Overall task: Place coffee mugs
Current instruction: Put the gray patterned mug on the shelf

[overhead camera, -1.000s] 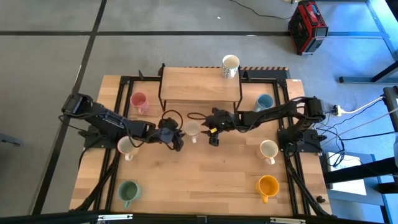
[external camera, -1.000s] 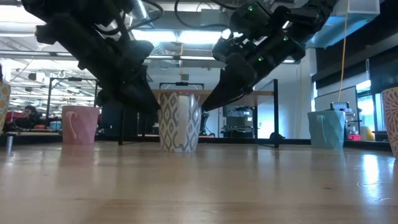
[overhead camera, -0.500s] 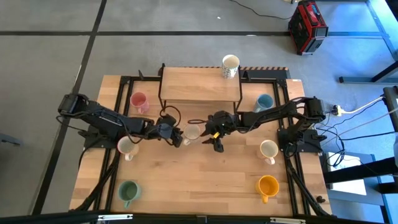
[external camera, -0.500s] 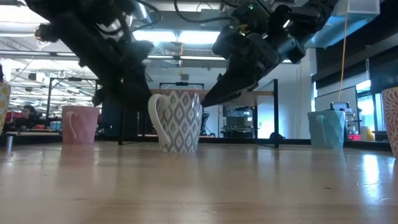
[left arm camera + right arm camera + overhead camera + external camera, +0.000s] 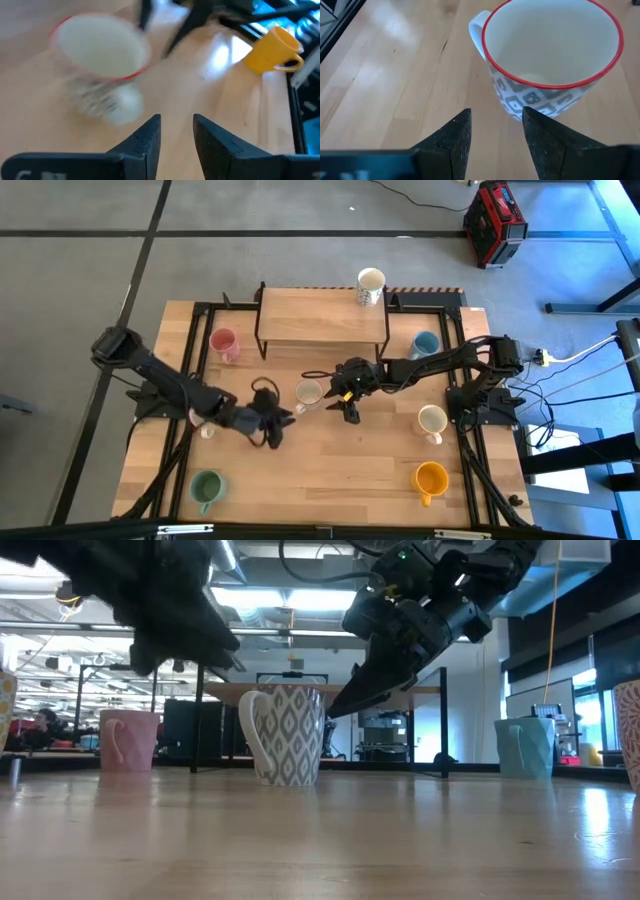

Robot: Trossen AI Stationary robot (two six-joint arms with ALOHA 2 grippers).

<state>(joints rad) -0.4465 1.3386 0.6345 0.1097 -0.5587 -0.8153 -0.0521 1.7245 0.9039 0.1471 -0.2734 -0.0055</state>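
Both fingers sets spread, empty; patterned mug (image 5: 308, 391) upright between left gripper (image 5: 272, 423), right gripper (image 5: 347, 407).

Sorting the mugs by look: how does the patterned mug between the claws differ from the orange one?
The patterned mug is white with a grey diamond print and red rim; the orange mug is plain. The patterned mug stands mid-table beside the right claw; the orange mug sits near a corner, away from both claws. Both stand upright, handled.

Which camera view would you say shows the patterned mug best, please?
The right wrist view: the patterned mug fills it, sharp, showing red rim and handle. The low view gives its side, the high view a small top, the left wrist view a blur.
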